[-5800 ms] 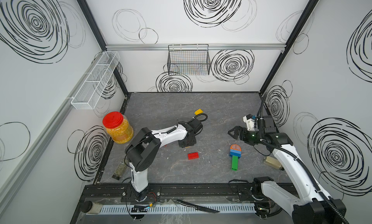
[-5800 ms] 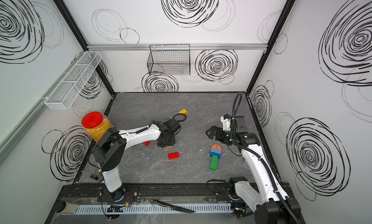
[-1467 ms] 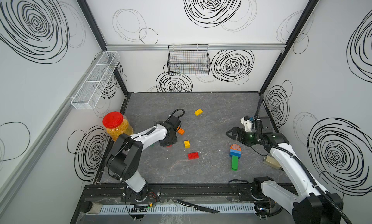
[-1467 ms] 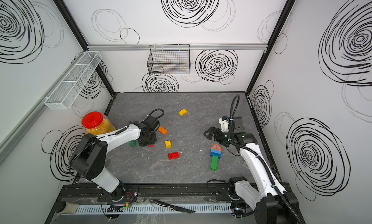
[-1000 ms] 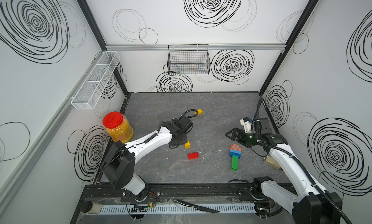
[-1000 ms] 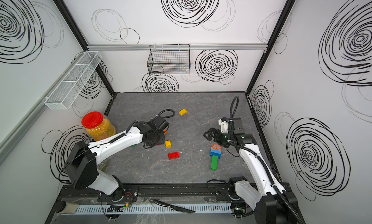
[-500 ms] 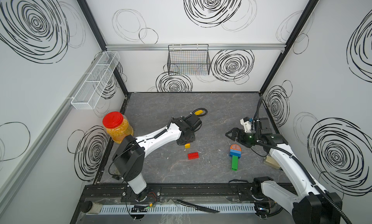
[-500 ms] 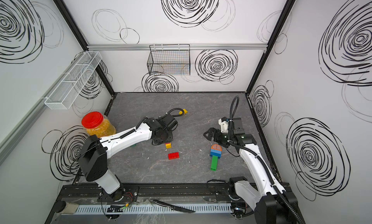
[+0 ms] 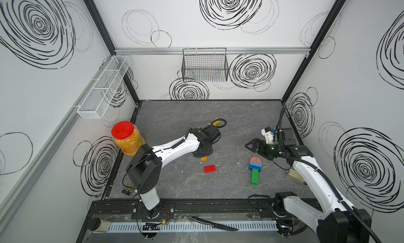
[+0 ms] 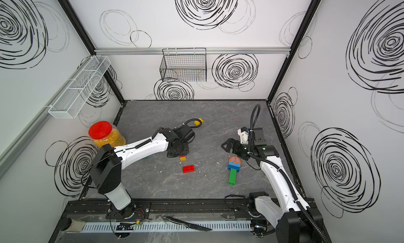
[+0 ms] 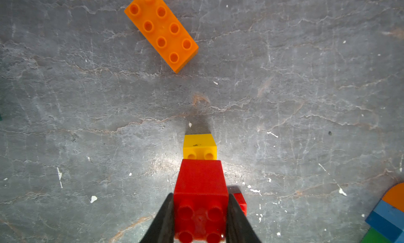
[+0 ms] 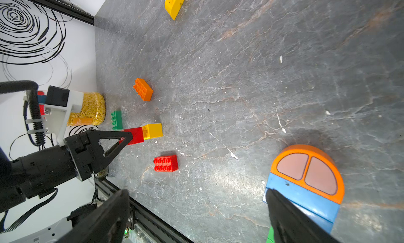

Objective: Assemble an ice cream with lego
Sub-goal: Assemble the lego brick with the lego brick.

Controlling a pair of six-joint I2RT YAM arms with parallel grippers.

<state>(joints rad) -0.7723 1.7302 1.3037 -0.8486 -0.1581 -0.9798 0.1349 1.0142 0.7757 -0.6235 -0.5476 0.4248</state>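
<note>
My left gripper is shut on a red lego brick. That brick's far end meets the studded face of a small yellow brick lying on the grey floor. In both top views the yellow brick peeks out from under the left wrist. A partly built ice cream lies at the right: an orange dome, a blue brick and a green stick. My right gripper hovers just behind the ice cream, open and holding nothing.
Loose bricks lie around: a flat red one, an orange one, a green one and a yellow rounded one. A red-lidded jar stands at the left wall. A knife lies on the front rail.
My left arm has swung its elbow toward the front and carried the red brick right and forward, onto the yellow brick. The right arm has shifted slightly to the left.
</note>
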